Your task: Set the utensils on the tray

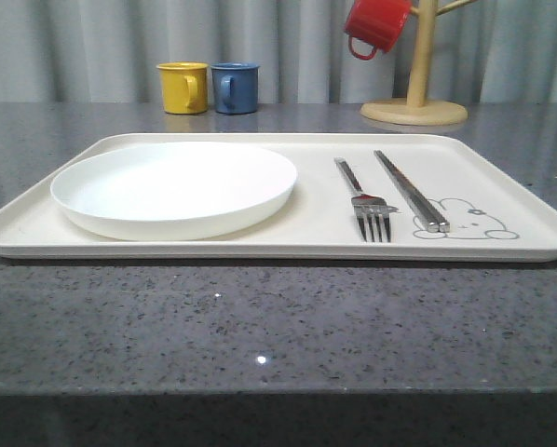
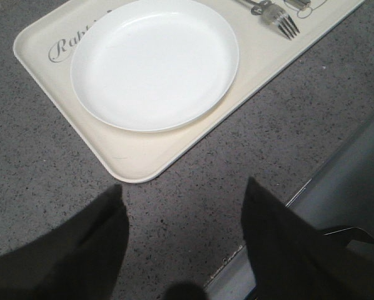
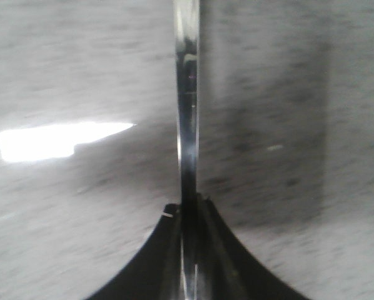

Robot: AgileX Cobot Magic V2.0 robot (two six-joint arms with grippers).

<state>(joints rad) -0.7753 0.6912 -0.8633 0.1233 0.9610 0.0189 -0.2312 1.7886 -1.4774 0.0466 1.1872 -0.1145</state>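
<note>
The cream tray point(image 1: 316, 219) lies across the dark table. On its right half rest a silver fork point(image 1: 367, 207) and a pair of chopsticks point(image 1: 411, 191), side by side near the rabbit drawing. In the left wrist view my left gripper point(image 2: 184, 187) is open and holds nothing; it hovers over bare table just off the tray's point(image 2: 137, 156) near corner, and the fork's tines point(image 2: 282, 22) show farther off. My right gripper point(image 3: 188, 203) is shut on a thin shiny metal handle, the spoon point(image 3: 187, 112). Its bowl is out of view, and blurred grey tabletop lies beneath it.
A round white plate point(image 1: 176, 186) takes up the tray's left half. Behind the tray stand a yellow cup point(image 1: 183, 87) and a blue cup point(image 1: 235, 88). A red cup point(image 1: 376, 26) hangs on a wooden mug tree point(image 1: 418, 88). The table's edge point(image 2: 312, 187) runs beside my left gripper.
</note>
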